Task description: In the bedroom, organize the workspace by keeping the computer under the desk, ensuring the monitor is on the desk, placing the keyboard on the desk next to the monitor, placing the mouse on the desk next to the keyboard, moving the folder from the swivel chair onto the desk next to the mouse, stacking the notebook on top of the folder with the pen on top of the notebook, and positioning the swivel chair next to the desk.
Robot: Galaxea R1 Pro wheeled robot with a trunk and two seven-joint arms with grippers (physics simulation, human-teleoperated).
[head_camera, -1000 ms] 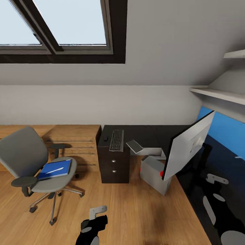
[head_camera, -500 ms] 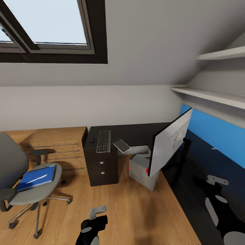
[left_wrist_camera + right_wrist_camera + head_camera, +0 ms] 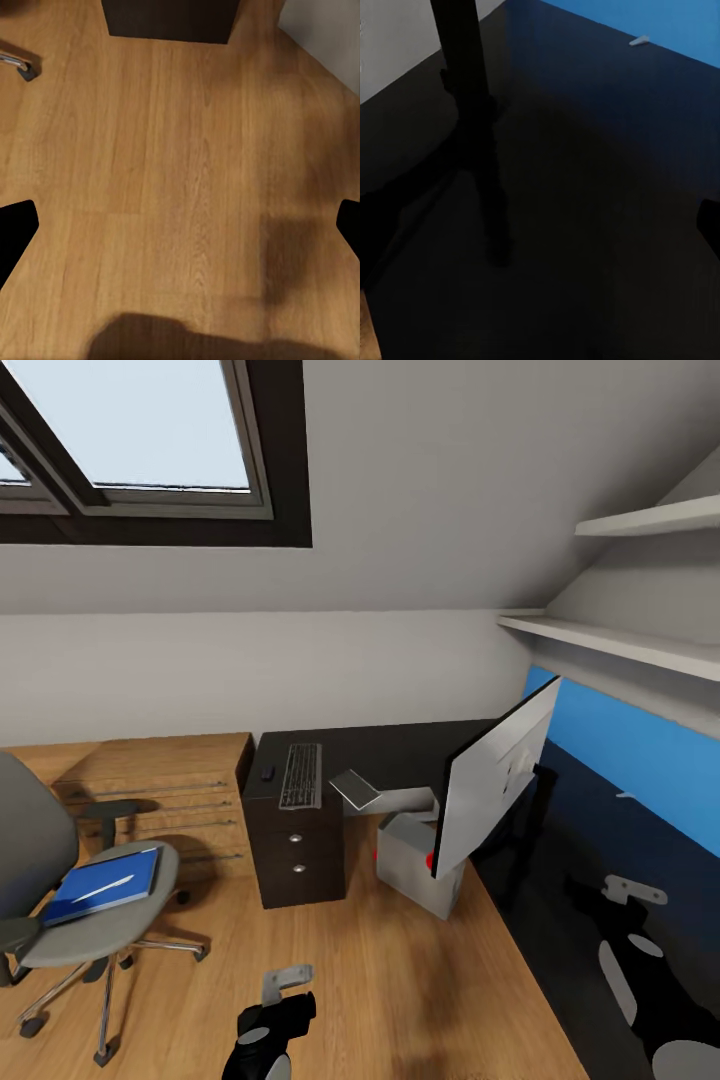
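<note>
Where the black desk runs along the far wall and bends down the right side, the keyboard is seen lying on its far-left end above the drawer unit, with the small black mouse just to its left. The grey notebook is set tilted at the desk edge, right of the keyboard. The monitor is stood on the right wing of the desk, its silver back turned to the room, and its thin black stand is shown close up in the right wrist view. The computer is placed on the wooden floor by the desk's inner corner, partly hidden by the monitor. At the near left, the blue folder is carried on the seat of the swivel chair, with a thin white pen lying on it. The left gripper is held low over the floor, its fingertips seen at the two sides of its wrist view, spread wide with nothing between them. The right gripper is held over the desk's right wing; how wide it is set cannot be told.
</note>
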